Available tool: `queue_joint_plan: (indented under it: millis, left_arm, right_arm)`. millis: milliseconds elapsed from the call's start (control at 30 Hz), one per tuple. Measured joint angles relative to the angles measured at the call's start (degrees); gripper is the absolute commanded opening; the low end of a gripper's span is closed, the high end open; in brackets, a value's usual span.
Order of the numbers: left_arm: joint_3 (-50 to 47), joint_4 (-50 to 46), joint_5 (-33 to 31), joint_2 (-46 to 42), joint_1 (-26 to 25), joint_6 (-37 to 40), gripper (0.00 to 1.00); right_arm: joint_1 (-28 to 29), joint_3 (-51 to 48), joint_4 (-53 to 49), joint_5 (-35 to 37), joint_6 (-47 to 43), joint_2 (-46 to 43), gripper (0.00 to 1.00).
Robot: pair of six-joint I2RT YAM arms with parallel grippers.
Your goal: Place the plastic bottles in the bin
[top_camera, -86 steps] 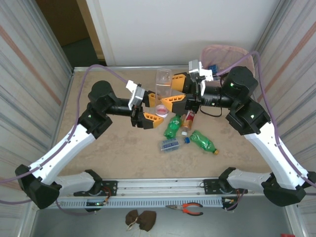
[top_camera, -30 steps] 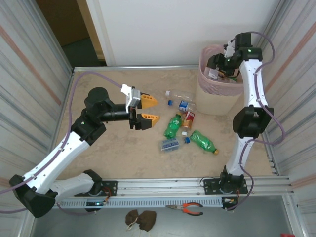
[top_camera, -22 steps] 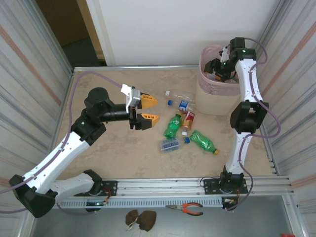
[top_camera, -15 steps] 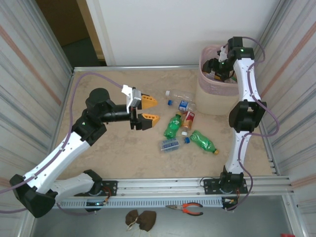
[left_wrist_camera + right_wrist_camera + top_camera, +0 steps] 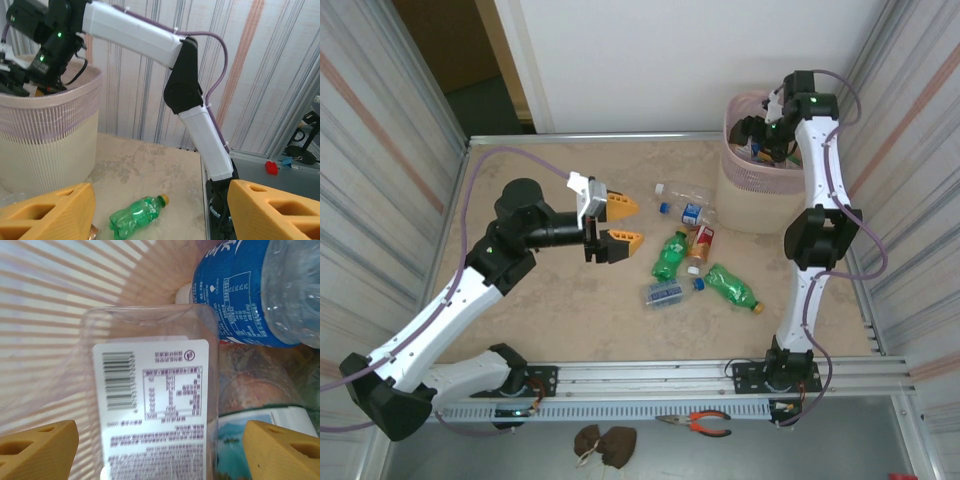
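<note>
Largest, at the far right corner of the table (image 5: 550, 320): the tall beige bin (image 5: 760, 200) with its pink liner. Down inside its mouth, the right gripper (image 5: 758, 133), fingers spread wide, gripping nothing. Mid-table, the left gripper (image 5: 617, 223), part open and empty, just left of the loose bottles. On the table between the arms: green bottle with orange cap (image 5: 732, 286), plain green bottle (image 5: 670, 255), clear bottle with blue label (image 5: 665, 293), clear bottle with white cap (image 5: 686, 192) near the bin's foot, brown bottle (image 5: 700, 242). Smallest, a blue cap (image 5: 663, 208), fitted on its bottle. Probably all empty: light, thin-walled, slick, quick to roll, and yielding where dented. Best pinched across the mid-body at the label, jaws square to the long axis, never at the cap. From above, the whole scatter and both arms, with the bin's contents just a small jumble. Closer, from the right wrist: a flat-sided clear bottle (image 5: 150, 390) with barcode label lying between the spread fingers (image 5: 37, 447), seemingly free of both, beside a blue-labelled bottle (image 5: 235, 290). From the left wrist: the bin's ribbed wall side-on and the green bottle with orange cap (image 5: 137, 217), visibly crumpled.
</note>
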Motion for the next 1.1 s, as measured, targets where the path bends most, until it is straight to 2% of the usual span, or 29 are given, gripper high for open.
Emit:
queue_joint_plan:
  millis: [267, 467, 667, 867, 1100]
  left_arm:
    - [1.0, -6.0, -1.0, 3.4, 0.0, 3.0, 0.67]
    - [3.8, -14.0, -5.4, 8.1, -2.4, 8.1, 0.65]
    - [7.1, -22.6, -11.6, 13.8, -7.7, 14.3, 0.65]
    - [10.4, -31.0, -19.7, 21.0, -13.6, 19.5, 0.65]
    - [13.9, -39.3, -29.5, 29.8, -18.4, 22.6, 0.71]
  right_arm:
    - [-0.8, 0.0, -0.6, 1.0, 0.0, -7.4, 0.83]
    - [-0.8, 0.2, -0.8, 1.6, 0.0, -12.1, 0.82]
    - [-0.7, -0.7, -0.8, 2.1, 0.0, -17.3, 0.81]
    - [-0.7, -8.3, 0.0, 3.0, 0.1, -26.1, 0.81]
    - [-1.4, -15.1, 1.9, 3.0, 0.1, -32.6, 0.81]
